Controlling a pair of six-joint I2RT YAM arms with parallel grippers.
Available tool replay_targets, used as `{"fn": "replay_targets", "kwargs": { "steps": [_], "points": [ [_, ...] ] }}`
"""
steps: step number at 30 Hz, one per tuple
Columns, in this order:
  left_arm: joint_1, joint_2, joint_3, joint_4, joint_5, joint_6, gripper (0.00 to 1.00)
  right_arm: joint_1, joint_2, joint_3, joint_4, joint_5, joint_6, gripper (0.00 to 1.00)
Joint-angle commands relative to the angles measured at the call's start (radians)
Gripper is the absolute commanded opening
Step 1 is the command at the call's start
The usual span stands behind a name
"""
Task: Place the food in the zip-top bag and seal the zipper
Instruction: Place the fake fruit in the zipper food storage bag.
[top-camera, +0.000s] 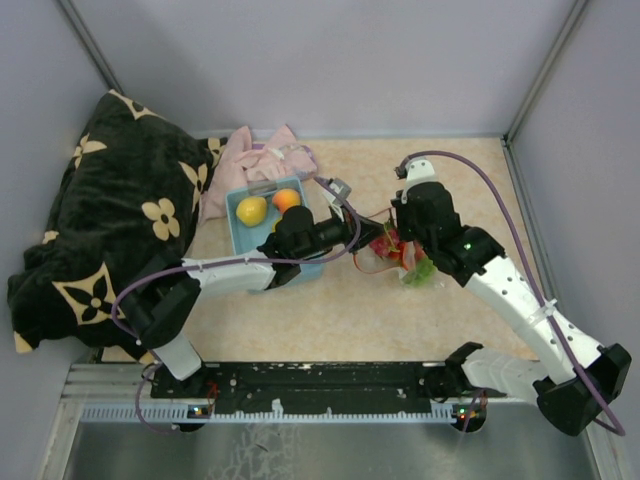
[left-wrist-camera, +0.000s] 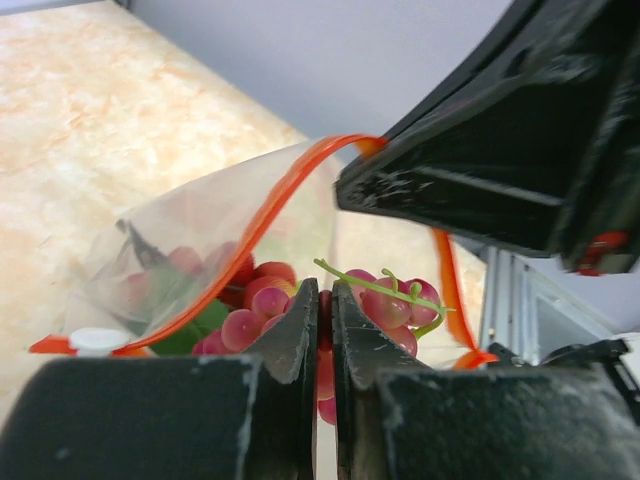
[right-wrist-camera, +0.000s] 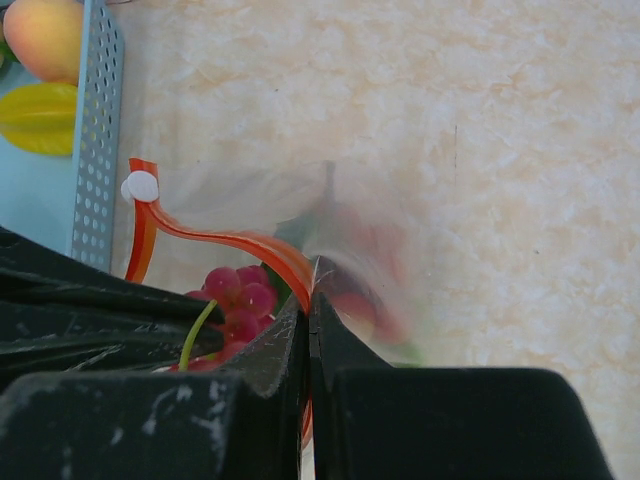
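Observation:
The clear zip-top bag (top-camera: 372, 262) lies right of the basket, its mouth held open. Its red-orange zipper (left-wrist-camera: 268, 215) curves over the opening, with the white slider (right-wrist-camera: 140, 186) at one end. My left gripper (left-wrist-camera: 328, 295) is shut on the dark-red grapes (left-wrist-camera: 385, 300) at the bag's mouth, above red and green food (left-wrist-camera: 200, 320) inside the bag. My right gripper (right-wrist-camera: 310, 285) is shut on the zipper edge (right-wrist-camera: 255, 248) and holds it up. The yellow pear (top-camera: 252, 210) and orange peach (top-camera: 287, 200) lie in the basket, as does a yellow piece (right-wrist-camera: 40, 118).
The light-blue basket (top-camera: 240, 240) stands left of the bag, under the left arm. A pink cloth (top-camera: 258, 160) lies behind it. A big dark flowered pillow (top-camera: 110, 230) fills the left side. Grey walls close the back and sides.

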Motion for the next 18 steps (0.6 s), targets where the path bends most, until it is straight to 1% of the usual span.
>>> {"fn": "replay_targets", "kwargs": {
  "steps": [1,6,10,13,15,17,18],
  "points": [
    [-0.004,0.015,0.06,-0.037,-0.062,0.092,0.0,-0.005,-0.045,0.055,0.036,0.0,0.004,0.0],
    [-0.005,0.03,0.105,-0.153,-0.096,0.167,0.0,-0.005,-0.053,0.05,0.041,0.001,0.001,0.0],
    [-0.02,0.043,0.147,-0.214,-0.07,0.21,0.01,-0.005,-0.051,0.046,0.045,-0.003,0.001,0.0],
    [-0.035,0.062,0.197,-0.304,-0.037,0.244,0.11,-0.005,-0.051,0.046,0.045,-0.002,-0.002,0.0],
    [-0.039,0.063,0.205,-0.329,-0.02,0.243,0.19,-0.004,-0.051,0.044,0.044,0.002,-0.004,0.0],
    [-0.039,0.047,0.192,-0.333,-0.018,0.236,0.31,-0.005,-0.054,0.041,0.045,0.005,-0.004,0.0],
    [-0.038,0.036,0.184,-0.334,-0.02,0.234,0.36,-0.005,-0.055,0.04,0.047,0.006,-0.005,0.0]
  ]
}}
